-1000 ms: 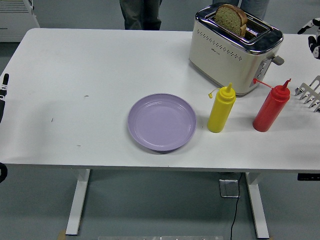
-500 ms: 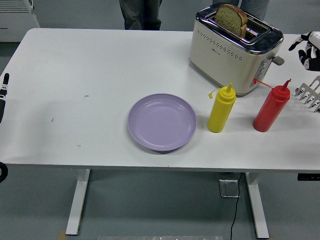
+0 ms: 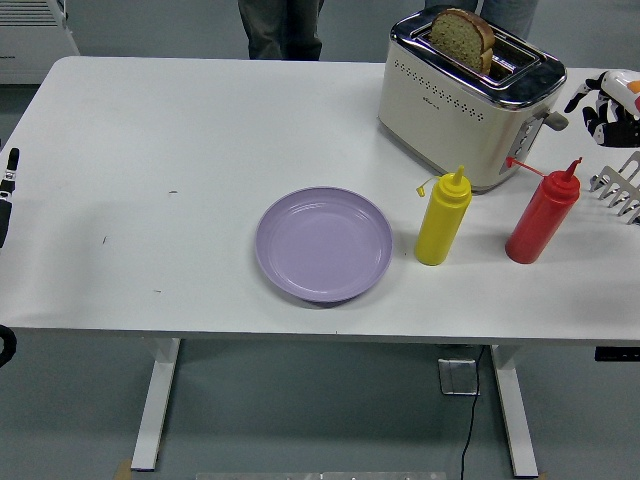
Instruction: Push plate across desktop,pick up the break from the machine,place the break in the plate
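A lilac plate lies near the table's front edge, in the middle. A cream and chrome toaster stands at the back right with a slice of brown bread sticking up from its near slot. My right hand is at the right edge, just right of the toaster, fingers relaxed and holding nothing. My left arm rests at the left edge; only a small part of it shows.
A yellow squeeze bottle and a red squeeze bottle stand in front of the toaster, right of the plate. A metal rack is at the right edge. A person stands at the far side.
My right hand has come in from the right edge toward the toaster. The plate, bread and left arm have not moved.
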